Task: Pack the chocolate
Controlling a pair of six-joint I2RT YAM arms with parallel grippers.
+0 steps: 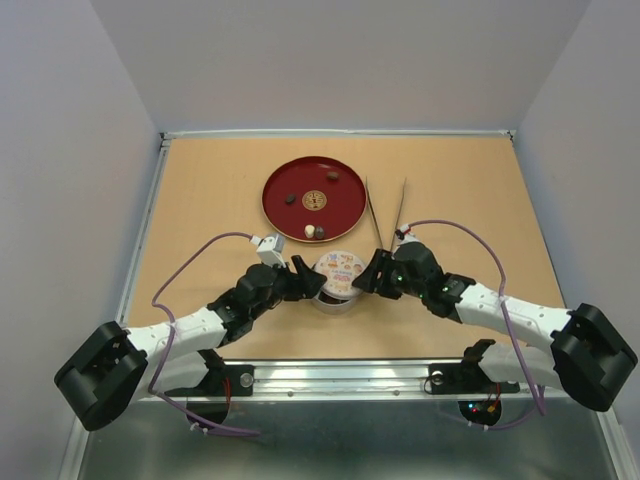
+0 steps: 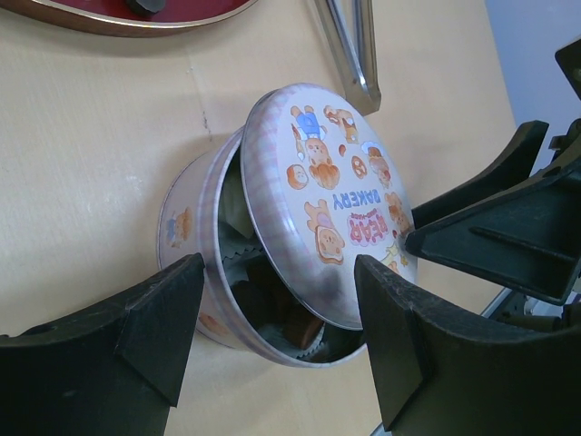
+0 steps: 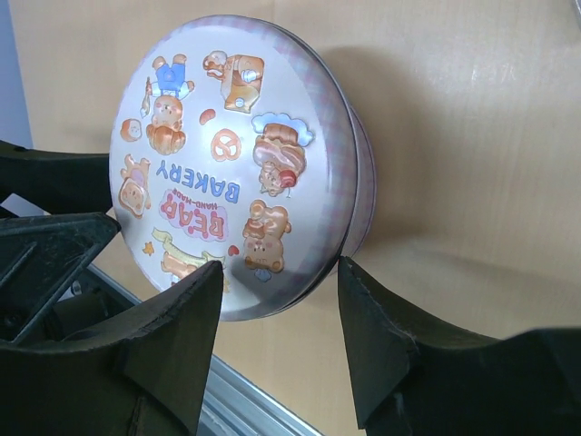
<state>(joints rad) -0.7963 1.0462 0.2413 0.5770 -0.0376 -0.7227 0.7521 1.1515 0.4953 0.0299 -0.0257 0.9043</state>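
Left pincer gapes empty just short of the tin; right pincer flanks the tilted lid, grip unclear. Chocolate sits inside, between the left fingers; the lid needs levelling before pressing

Counter, seen from above: tray at the rear, chocolate lying on it; tongs just right of the tray. Tin in front of both, lid tilted across its mouth (more chocolate inside), between left pincer and right pincer.
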